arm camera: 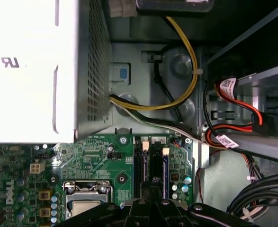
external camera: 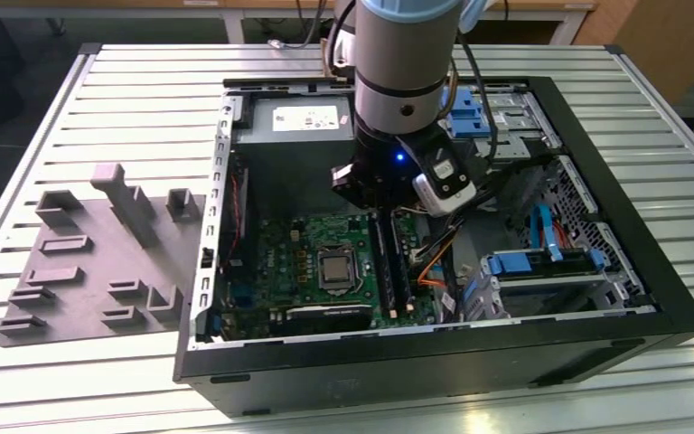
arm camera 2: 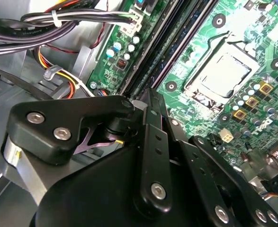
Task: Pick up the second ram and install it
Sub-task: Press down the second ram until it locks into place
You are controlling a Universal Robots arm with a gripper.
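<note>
In the exterior view the black gripper [external camera: 378, 210] hangs inside the open black computer case [external camera: 636, 298], just above the dark memory slots [external camera: 386, 262] of the green motherboard [external camera: 304, 249]; the grey plastic tray [external camera: 88, 262] lies outside. In both wrist views its fingers [arm camera 2: 153, 137] are drawn together over the long, thin dark second ram [arm camera: 156, 168] standing in its slot; whether they grip it I cannot tell

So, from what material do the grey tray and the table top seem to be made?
The grey tray looks like matte plastic: a uniform dull grey with blocky raised shapes. The table top looks like bare metal, probably aluminium: pale, slightly shiny, with long parallel slots.
</note>
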